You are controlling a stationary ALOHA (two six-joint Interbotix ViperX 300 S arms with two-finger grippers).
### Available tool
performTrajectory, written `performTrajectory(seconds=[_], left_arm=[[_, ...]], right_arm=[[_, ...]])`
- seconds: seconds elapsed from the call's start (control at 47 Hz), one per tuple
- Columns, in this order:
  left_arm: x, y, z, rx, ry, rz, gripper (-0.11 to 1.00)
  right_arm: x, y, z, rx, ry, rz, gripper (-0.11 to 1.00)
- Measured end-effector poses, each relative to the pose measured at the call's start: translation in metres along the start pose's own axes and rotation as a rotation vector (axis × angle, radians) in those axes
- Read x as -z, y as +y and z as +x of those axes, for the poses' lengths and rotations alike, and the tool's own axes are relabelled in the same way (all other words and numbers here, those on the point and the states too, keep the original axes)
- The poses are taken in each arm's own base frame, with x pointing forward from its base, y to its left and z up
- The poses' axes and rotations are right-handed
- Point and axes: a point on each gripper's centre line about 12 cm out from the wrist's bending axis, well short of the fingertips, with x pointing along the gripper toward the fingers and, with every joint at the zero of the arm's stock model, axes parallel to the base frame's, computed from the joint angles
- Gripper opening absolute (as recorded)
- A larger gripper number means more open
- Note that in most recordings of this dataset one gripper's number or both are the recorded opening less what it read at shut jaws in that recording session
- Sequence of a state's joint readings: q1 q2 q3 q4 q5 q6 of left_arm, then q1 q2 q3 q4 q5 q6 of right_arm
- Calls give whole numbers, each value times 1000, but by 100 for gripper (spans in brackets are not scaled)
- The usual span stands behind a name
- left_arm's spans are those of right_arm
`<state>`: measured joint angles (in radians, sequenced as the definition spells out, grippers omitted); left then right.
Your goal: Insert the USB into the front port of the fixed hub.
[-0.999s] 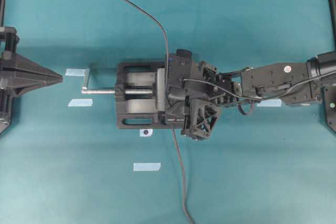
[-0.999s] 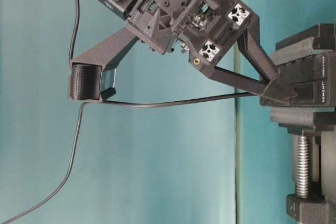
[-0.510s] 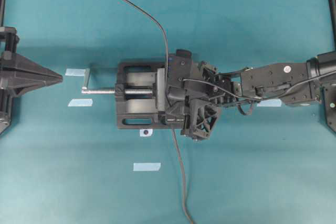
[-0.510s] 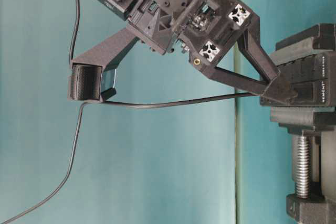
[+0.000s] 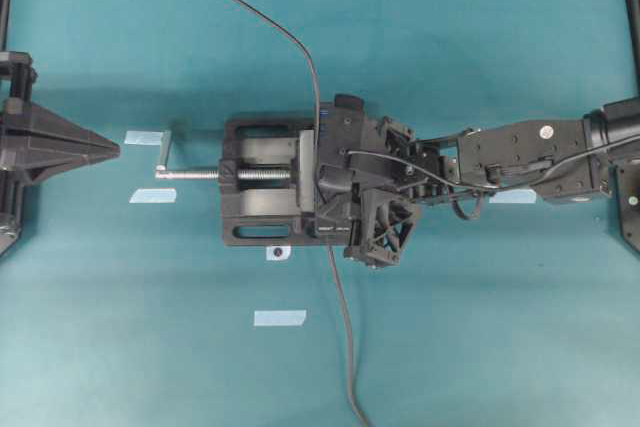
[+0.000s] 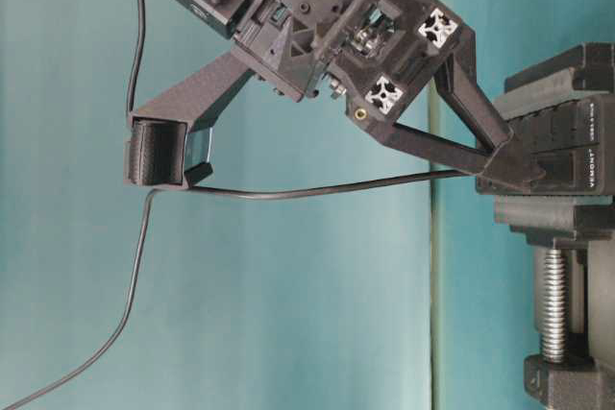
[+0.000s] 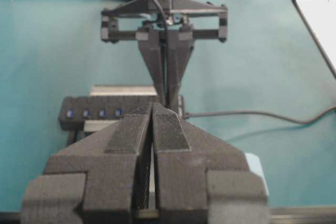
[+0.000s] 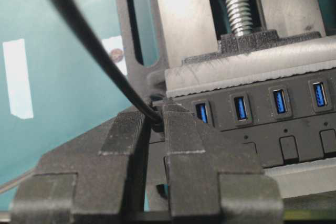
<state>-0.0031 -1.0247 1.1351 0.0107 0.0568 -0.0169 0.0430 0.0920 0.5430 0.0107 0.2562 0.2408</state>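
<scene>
Pinching the USB (image 8: 156,118) between nearly closed fingers, the right gripper (image 8: 155,129) holds it at the end port of the fixed hub (image 8: 273,116), its thin black cable (image 8: 89,40) rising up and away. That hub sits clamped in the black bench vise (image 5: 262,182), four free blue ports beside the plug. Parked at the table's edge, the left gripper (image 7: 152,135) is closed on nothing.

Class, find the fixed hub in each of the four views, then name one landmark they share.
Overhead: fixed hub mid-picture, mostly under the right pincer.
Table-level: right edge, atop the vise.
Left wrist: left of centre, blue ports showing.
Right wrist: centre-right.
Shared landmark: the right pincer at the hub.
</scene>
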Motion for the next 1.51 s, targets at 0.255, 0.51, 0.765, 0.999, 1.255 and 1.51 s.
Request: performTrajectory(seconds=[0.255,0.51,0.765,0.999,1.255,1.51], left_arm=[[-1,0,0,0,-8,0,0],[-2,0,-1,0,-18,2,0],[-3,0,-1,0,-21,0,0],[-2,0,-1,0,-20,0,0],[-3,0,-1,0,-21,0,0],[-3,0,-1,0,-20,0,0]], right_arm=[[1,2,1,-3,2,-2,34],[7,10,4,-11,28,-20,72],[4,9,3,-7,35,-19,72],[4,8,2,-5,33,-18,72],[1,1,2,7,28,-8,72],[-8,-5,-9,12,-8,1,72]])
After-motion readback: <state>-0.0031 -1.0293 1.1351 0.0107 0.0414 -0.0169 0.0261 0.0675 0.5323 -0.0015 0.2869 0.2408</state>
